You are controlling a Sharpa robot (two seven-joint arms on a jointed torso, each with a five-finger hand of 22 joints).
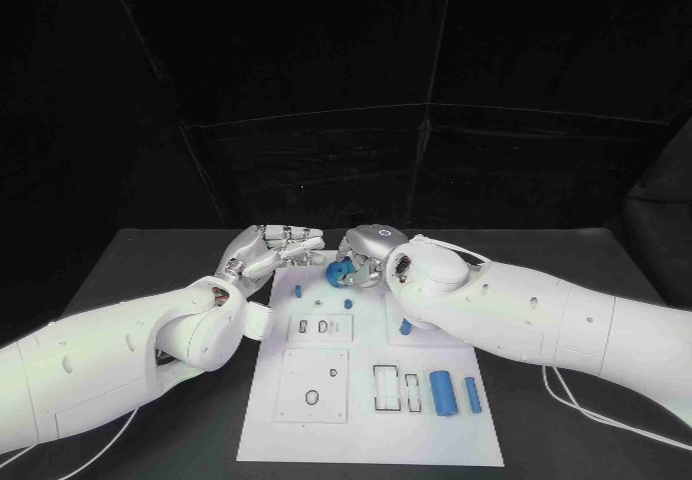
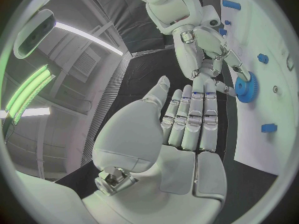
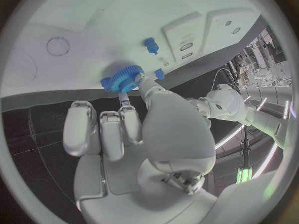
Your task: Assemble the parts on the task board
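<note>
Gear: I see a blue toothed gear (image 1: 340, 273) at the far end of the task board, held just above or against its white surface; in the right wrist view the gear (image 3: 122, 78) sits at my right hand's fingertips, on the pale board.
Right hand: my right hand (image 1: 372, 258) pinches the gear between thumb and a finger, its other fingers curled in beside it; the left wrist view shows the same grip, the hand (image 2: 215, 52) reaching down to the gear (image 2: 246, 88).
Left hand: my left hand (image 1: 271, 251) hovers at the board's far left corner, just beside the gear but apart from it, holding nothing. In its own wrist view the fingers (image 2: 193, 119) lie straight and side by side, the thumb set off from them.
Task board: the white task board (image 1: 361, 425) lies in the middle of the black table (image 1: 577, 440), with several recessed outlines and slots in it.
Other parts: two blue cylinders (image 1: 453, 392) lie side by side near the board's right edge, close to me. Small blue pegs (image 1: 299, 292) stand nearer the far end, one just beside the gear.
Near the gear: in the right wrist view a small blue peg (image 3: 151, 45) stands close by.
</note>
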